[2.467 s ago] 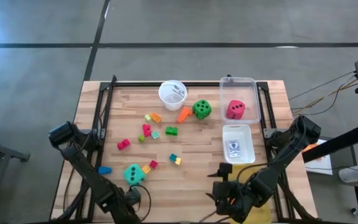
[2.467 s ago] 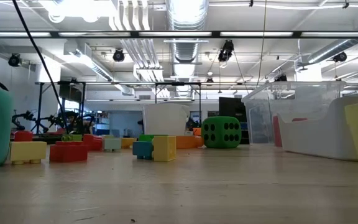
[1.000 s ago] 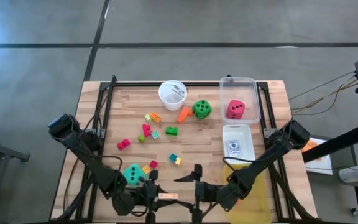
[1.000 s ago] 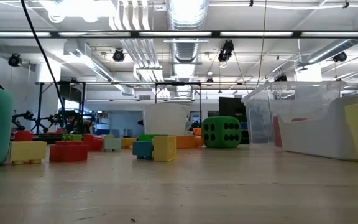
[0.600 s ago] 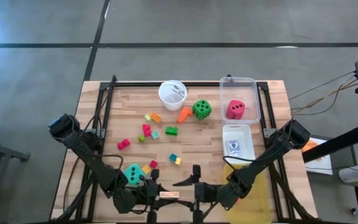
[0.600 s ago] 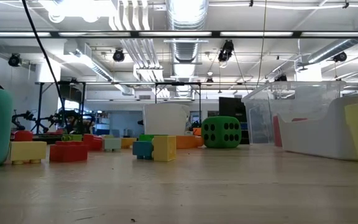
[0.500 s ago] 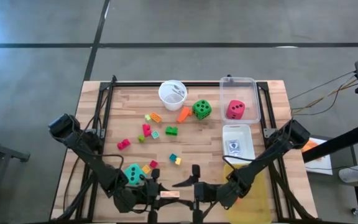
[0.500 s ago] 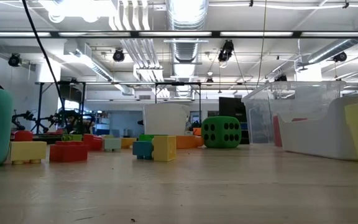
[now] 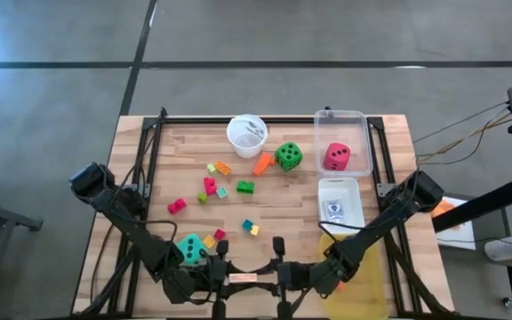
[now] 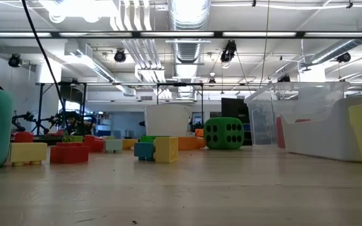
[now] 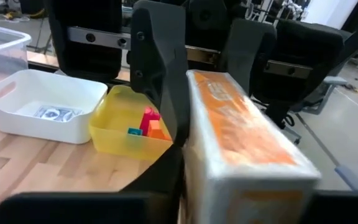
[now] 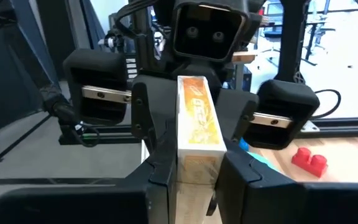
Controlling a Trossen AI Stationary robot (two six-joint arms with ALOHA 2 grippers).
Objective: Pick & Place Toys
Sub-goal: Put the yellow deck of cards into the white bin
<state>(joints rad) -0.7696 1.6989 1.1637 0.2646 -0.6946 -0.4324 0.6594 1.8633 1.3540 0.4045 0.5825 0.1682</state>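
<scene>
At the worktop's (image 9: pixel 327 227) 6 o'clock edge, left tool (image 9: pixel 223 279) and right tool (image 9: pixel 278 277) meet end to end. Both seem clamped on one orange-and-white box (image 12: pixel 194 124). Teal die (image 9: pixel 190 248) just beside left tool, at its 10 o'clock.

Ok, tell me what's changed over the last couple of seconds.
The left gripper brought the orange-and-white box to the middle of the table's near edge. The right gripper swung over and closed its spread fingers on it; both now hold it. Dice, blocks and bins stayed put.
</scene>
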